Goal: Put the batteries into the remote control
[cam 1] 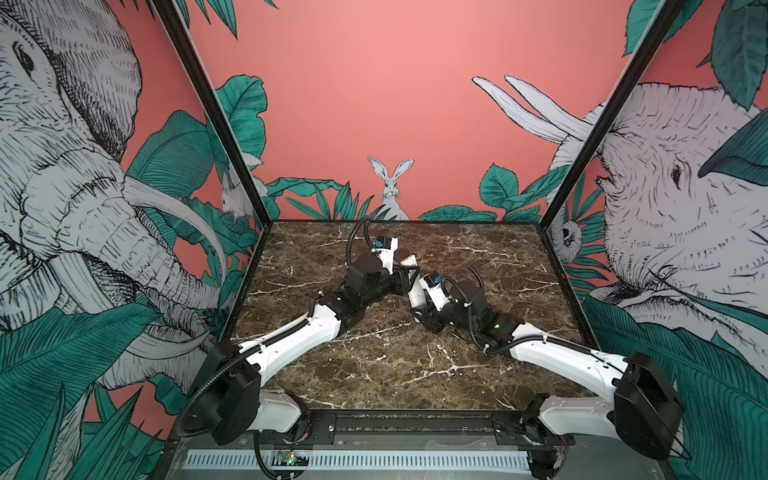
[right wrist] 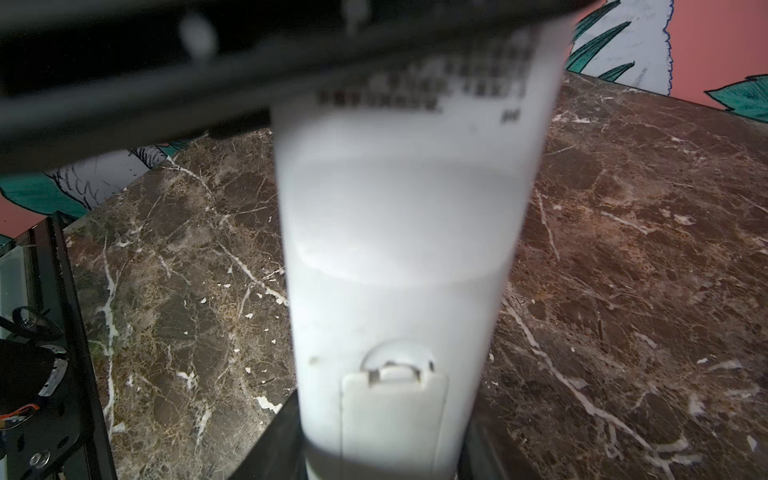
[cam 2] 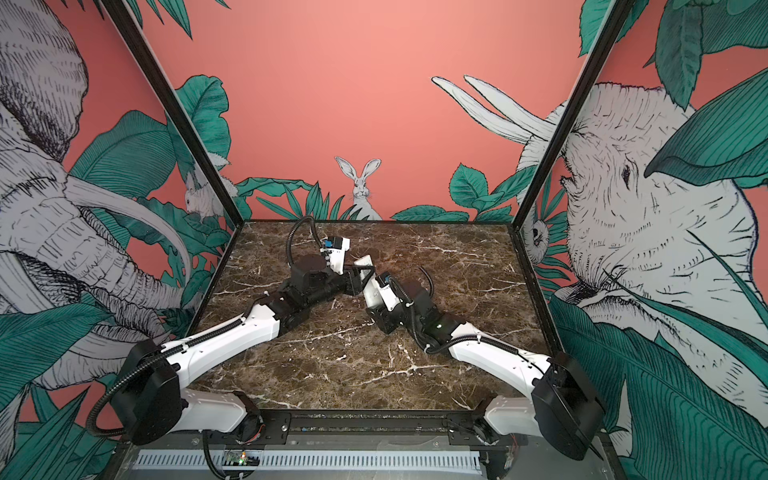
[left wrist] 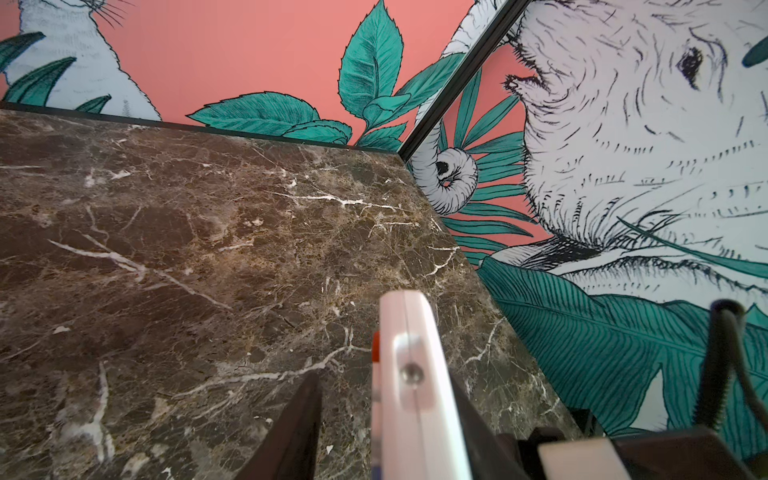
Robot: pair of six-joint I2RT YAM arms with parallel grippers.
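The white remote control point(right wrist: 395, 249) hangs above the marble, its plain back with the fitted cover plate point(right wrist: 395, 415) facing my right wrist camera. My right gripper point(right wrist: 380, 440) is shut on its near end. In both top views its far tip point(cam 1: 409, 262) point(cam 2: 363, 262) sticks out past my left gripper point(cam 1: 409, 274) point(cam 2: 365, 274). In the left wrist view the remote control point(left wrist: 409, 374) shows edge-on inside my left gripper point(left wrist: 382, 376). It rests against one finger, while the other finger point(left wrist: 299, 428) stands apart from it. The batteries are out of view.
The dark marble table point(cam 1: 374, 374) is boxed in by printed walls behind and on both sides. A black rail point(cam 1: 415, 419) runs along its front edge. Both arms meet just behind the table's middle, and the right arm's cable point(left wrist: 723, 353) loops close to the left gripper.
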